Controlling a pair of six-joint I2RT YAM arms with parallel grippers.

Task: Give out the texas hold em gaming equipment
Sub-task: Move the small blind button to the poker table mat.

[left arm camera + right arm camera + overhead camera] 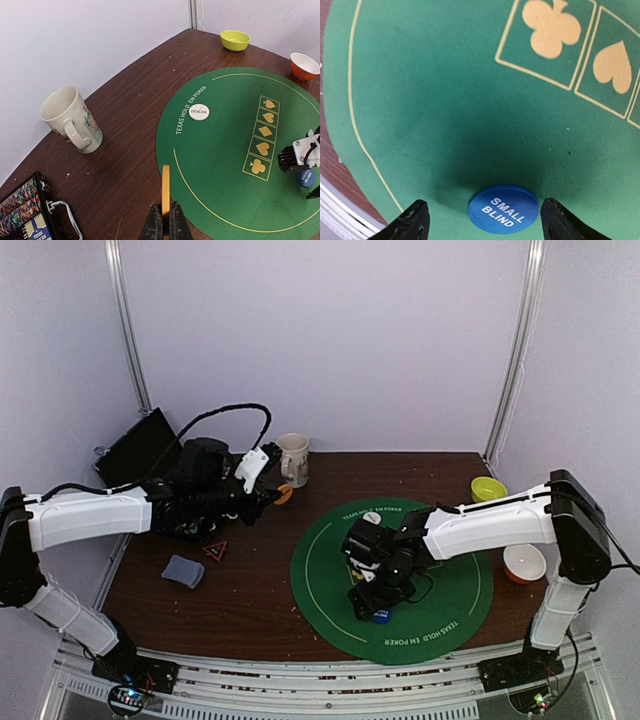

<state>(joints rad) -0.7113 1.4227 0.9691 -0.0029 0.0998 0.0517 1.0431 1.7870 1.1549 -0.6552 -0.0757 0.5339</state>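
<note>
Black right gripper [482, 222] is standing wide open, gripping nothing; blue disc [503, 209] is lying flat btwn its fingers on green mat [445, 100], frame bottom. Left gripper [165, 220] is pinching orange disc [165, 187] edge-up, frame bottom. Button placing is underway; next move is prob. calling for carrying orange disc onto mat.

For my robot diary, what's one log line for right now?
left gripper: shut on orange disc | right gripper: open, straddling blue disc on green mat
</note>
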